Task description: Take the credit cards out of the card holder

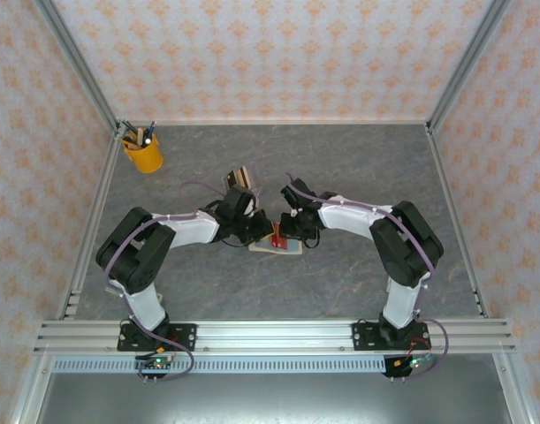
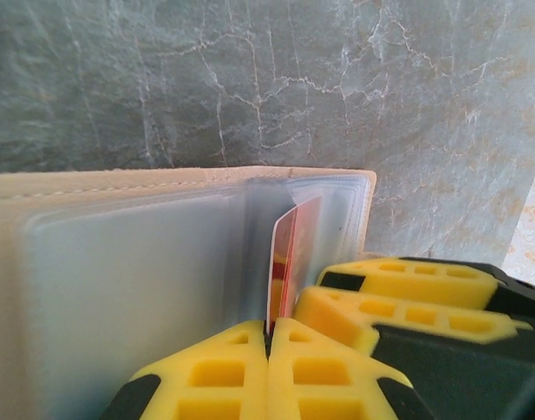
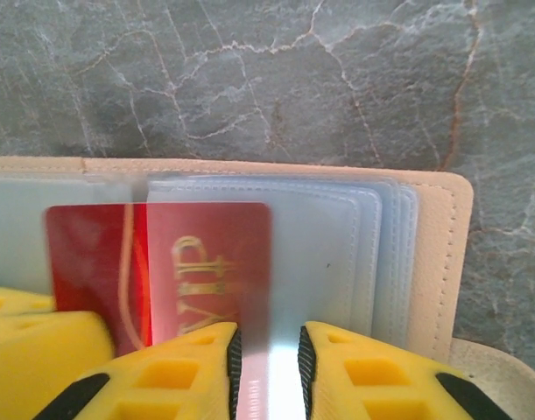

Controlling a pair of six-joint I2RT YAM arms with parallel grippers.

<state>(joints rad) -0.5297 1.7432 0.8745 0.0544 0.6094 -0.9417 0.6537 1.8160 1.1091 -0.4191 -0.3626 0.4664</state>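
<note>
The holder [image 3: 433,254] lies open on the surface [image 1: 340,283]. The left tool [image 2: 269,337] is clenched on the red card [image 2: 285,262], standing on edge; the right tool [image 3: 269,359] is part open over the holder's clear sleeve [image 3: 337,254] just beside it.

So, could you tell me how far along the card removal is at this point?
Done: the card holder lies open on the table, its clear sleeves exposed. In hand: the left gripper is shut on the edge of a red card that sits partly inside a sleeve, while the right gripper is part open over a sleeve. Left: drawing that card fully out; I cannot tell whether more cards remain.
</note>
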